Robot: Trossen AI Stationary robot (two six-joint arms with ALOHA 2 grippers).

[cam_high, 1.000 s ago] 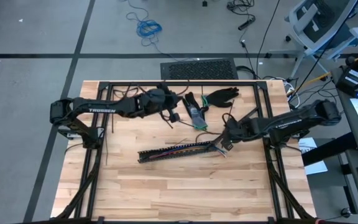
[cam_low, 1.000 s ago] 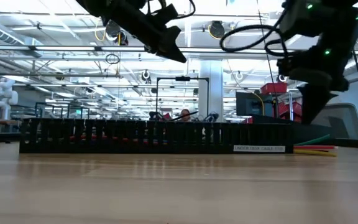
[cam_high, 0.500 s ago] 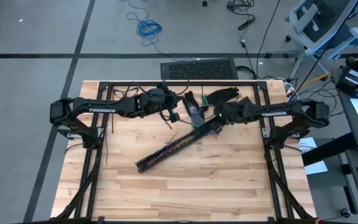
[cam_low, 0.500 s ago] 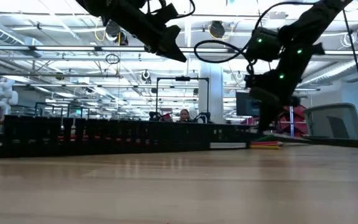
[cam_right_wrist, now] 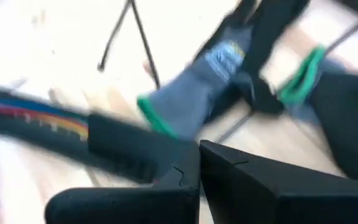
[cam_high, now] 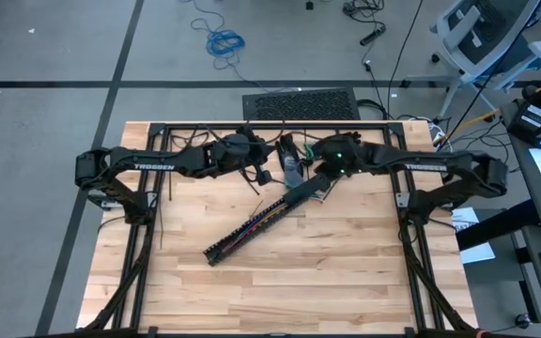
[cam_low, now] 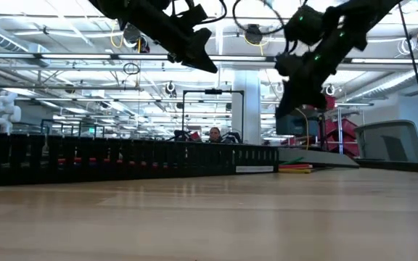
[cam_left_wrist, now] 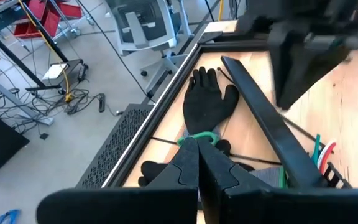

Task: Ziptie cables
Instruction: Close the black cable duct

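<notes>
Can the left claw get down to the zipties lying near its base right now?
Probably yes. The left claw hangs shut above the table's far middle, holding nothing, and the zipties lie on bare wood with nothing on them. The slotted rail lies apart from them.

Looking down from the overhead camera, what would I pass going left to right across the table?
Thin dark strips near the left edge → left gripper, shut, above the table → black slotted rail with coloured wires inside, lying diagonally → right gripper, shut, at the rail's far end → bare wooden table.
</notes>
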